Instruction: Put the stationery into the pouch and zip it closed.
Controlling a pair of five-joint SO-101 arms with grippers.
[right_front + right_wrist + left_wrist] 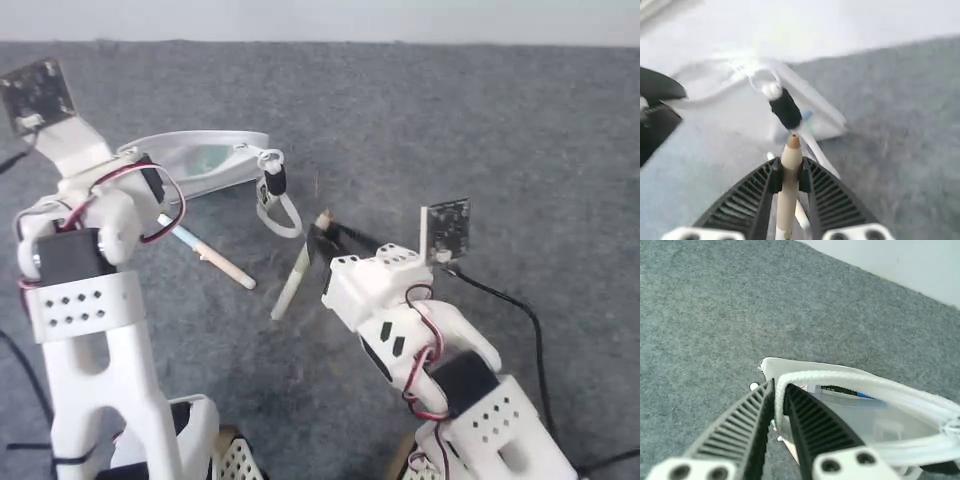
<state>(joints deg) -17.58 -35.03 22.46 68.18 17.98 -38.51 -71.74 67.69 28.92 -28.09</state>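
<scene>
With the left hand (779, 387) clenched on the rim of the pouch (200, 160) at one end and the right hand (790, 162) grasping a pencil (791, 150) whose tip hangs just short of the pouch by its zip pull (785, 107), the tip may snag that pull or skid off the slack rim.

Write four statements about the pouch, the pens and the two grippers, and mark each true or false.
1. The right gripper grips a cream pencil. True.
2. The pouch is zipped shut. False: its mouth is open.
3. The left gripper is open and empty. False: it is shut on the pouch's rim.
4. A second pen lies on the grey carpet between the arms. True.
</scene>
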